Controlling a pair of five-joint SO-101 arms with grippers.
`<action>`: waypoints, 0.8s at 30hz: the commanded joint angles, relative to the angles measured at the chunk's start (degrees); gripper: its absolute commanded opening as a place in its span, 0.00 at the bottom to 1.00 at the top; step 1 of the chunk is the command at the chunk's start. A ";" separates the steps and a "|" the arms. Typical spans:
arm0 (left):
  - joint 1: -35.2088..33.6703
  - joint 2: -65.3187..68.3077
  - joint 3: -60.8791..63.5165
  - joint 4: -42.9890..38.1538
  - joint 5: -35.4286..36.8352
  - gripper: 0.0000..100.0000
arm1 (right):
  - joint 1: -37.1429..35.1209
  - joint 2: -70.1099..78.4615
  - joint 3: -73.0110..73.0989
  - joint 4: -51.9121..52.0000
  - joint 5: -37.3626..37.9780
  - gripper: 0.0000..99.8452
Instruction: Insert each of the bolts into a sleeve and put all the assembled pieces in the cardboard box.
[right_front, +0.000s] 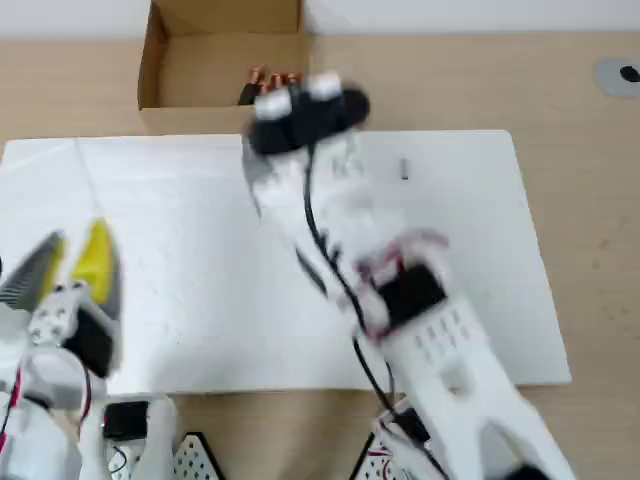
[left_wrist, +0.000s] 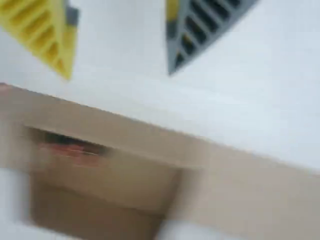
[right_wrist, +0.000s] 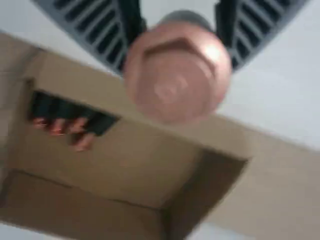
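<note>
Bolt (right_wrist: 177, 75) in right pincer (right_wrist: 176, 57), head toward wrist.

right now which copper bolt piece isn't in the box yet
The copper-headed piece clamped in the right claw, held up by the rim of the cardboard box. The other pieces lie bunched inside the box.

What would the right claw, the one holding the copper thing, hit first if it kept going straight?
Most likely the cardboard box: the right gripper, holding the copper piece, points over its near wall toward the floor inside. Depth is unclear.
</note>
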 joint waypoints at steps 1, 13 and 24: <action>-13.19 0.22 3.34 0.09 -5.71 0.14 | 3.56 16.13 -19.47 -0.18 -0.09 0.01; -27.78 0.13 17.67 -0.35 -10.81 0.14 | 7.52 65.27 -65.89 -0.62 -0.09 0.01; -28.92 0.13 26.37 3.60 -10.73 0.14 | 12.70 104.75 -105.36 -7.74 5.45 0.01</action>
